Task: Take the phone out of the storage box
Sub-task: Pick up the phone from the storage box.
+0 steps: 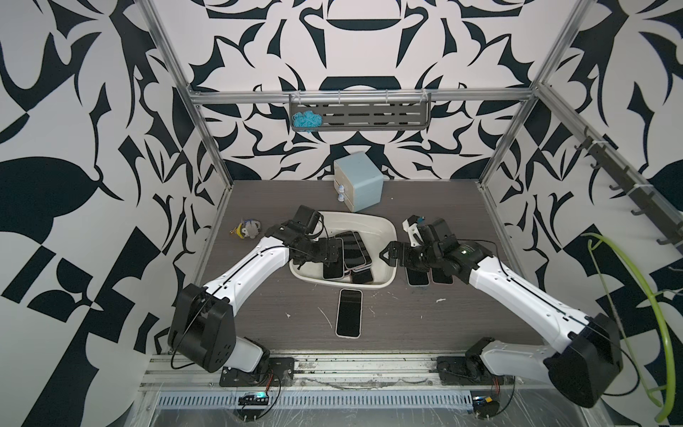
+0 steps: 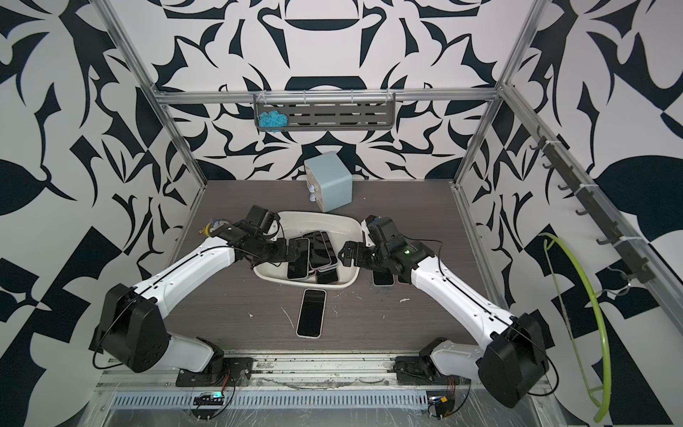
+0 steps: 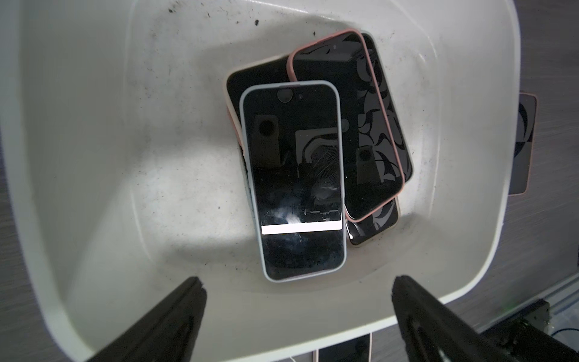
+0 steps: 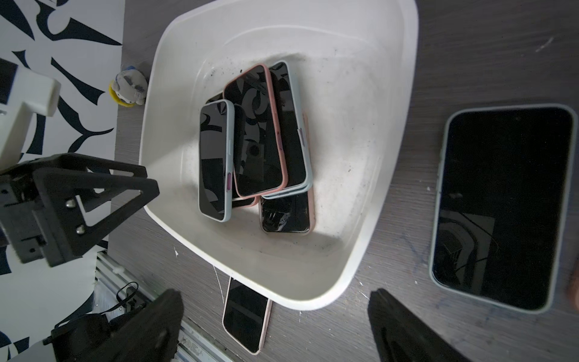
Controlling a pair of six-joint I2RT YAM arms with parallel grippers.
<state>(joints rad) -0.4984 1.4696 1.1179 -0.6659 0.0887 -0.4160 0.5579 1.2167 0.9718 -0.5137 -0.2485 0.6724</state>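
Right now the left gripper (image 3: 297,279) hangs over the storage box (image 3: 94,156), jaws spread wide and empty. Just ahead of it lies the top phone (image 3: 294,181), grey-cased, screen up on the pile of phones, its long axis running straight away from the jaws, near short end lined up between them. The right gripper (image 4: 277,292), also wide and empty, sits outside the rim, farther off
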